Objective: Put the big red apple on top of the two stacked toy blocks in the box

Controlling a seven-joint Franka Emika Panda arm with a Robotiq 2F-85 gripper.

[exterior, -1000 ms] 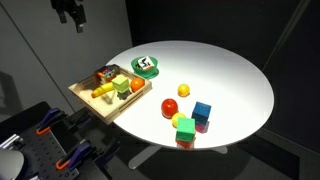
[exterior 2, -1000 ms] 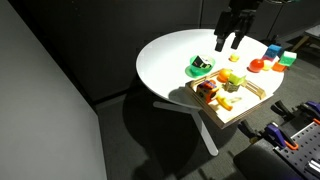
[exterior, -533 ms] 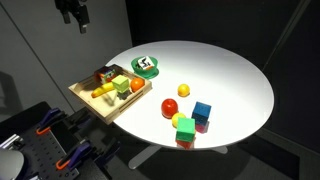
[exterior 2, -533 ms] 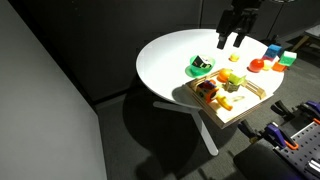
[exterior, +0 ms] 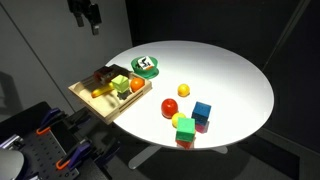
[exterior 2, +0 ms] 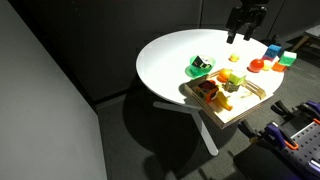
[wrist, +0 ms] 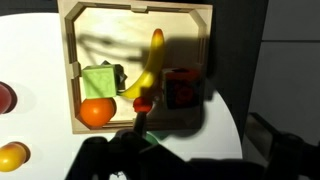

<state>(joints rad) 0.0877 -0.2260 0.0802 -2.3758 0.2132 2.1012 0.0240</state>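
The big red apple [exterior: 170, 107] sits on the white round table, outside the box, next to a yellow ball [exterior: 184, 91]; it also shows in the other exterior view [exterior 2: 256, 67] and at the left edge of the wrist view [wrist: 5, 97]. The two stacked reddish blocks [wrist: 180, 90] stand in the light-wood box [wrist: 140, 12], also seen in both exterior views [exterior: 104, 74] [exterior 2: 208, 88]. My gripper [exterior: 88, 18] [exterior 2: 243, 25] hangs high above the box end of the table, open and empty. In the wrist view dark finger shapes [wrist: 190, 165] show in front of the box and fruit.
The box [exterior: 88, 100] also holds a banana [wrist: 150, 70], a green block [wrist: 98, 80] and an orange fruit [wrist: 97, 112]. A green-and-white dish [exterior: 146, 66] stands beside the box. Blue [exterior: 202, 111], green [exterior: 184, 128] and magenta [exterior: 202, 126] cubes lie near the table's front edge.
My gripper has moved sideways, high up, towards the table side of the box. Nothing on the table has moved.
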